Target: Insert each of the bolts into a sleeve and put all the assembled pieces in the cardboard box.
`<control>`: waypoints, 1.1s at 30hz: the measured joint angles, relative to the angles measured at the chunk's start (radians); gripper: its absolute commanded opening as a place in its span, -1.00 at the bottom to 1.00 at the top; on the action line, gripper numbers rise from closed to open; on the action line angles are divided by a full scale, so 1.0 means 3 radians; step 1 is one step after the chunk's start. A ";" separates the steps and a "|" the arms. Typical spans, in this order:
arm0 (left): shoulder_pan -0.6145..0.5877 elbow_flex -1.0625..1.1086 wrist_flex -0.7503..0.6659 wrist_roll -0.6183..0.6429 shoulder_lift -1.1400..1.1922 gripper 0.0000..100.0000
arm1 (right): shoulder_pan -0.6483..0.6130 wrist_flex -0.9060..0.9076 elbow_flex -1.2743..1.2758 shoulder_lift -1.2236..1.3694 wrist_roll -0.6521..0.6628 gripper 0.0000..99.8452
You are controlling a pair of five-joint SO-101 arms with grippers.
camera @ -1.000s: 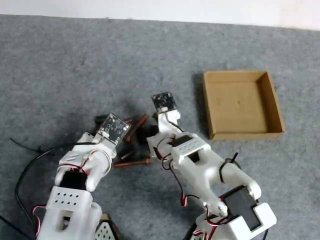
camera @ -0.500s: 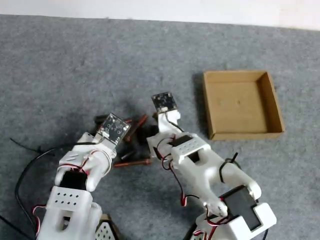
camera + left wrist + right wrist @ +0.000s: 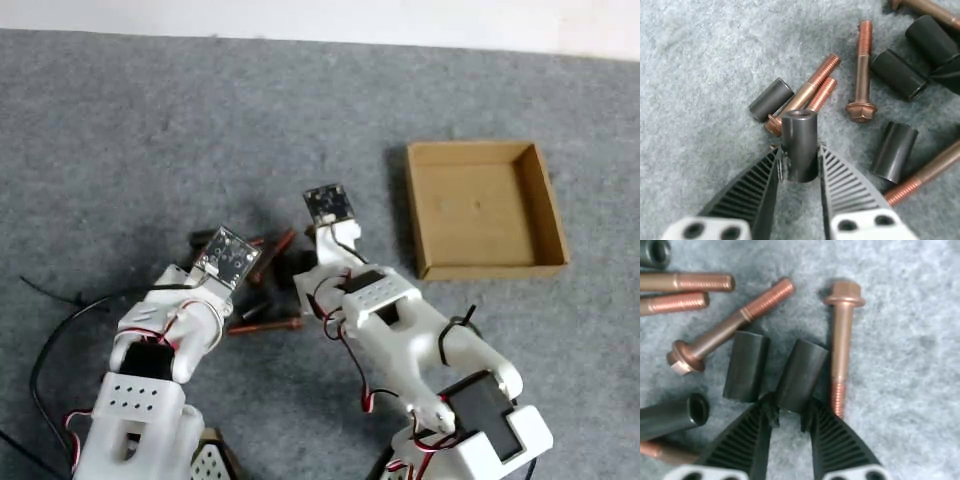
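In the left wrist view my left gripper (image 3: 800,161) is shut on a black sleeve (image 3: 800,142), held just above the grey mat with its open bore facing away from the wrist. Copper bolts (image 3: 862,75) and more black sleeves (image 3: 894,151) lie scattered around it. My right gripper (image 3: 789,410) is shut, its tips touching the near end of another black sleeve (image 3: 802,371) that rests on the mat beside a copper bolt (image 3: 841,340). A second sleeve (image 3: 746,365) lies just to its other side. The cardboard box (image 3: 487,268) sits to the right of both arms.
A loose bolt (image 3: 265,325) lies between the two arms in the high view, and others (image 3: 272,255) poke out from under the wrists. A black cable (image 3: 50,350) runs along the left arm's base. Open mat stretches behind and left of the pile.
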 measured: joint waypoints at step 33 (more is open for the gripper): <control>-0.0128 0.0000 -0.0005 0.0276 -0.0005 -0.69 | 0.0000 0.0000 0.0000 0.0000 0.0000 -0.99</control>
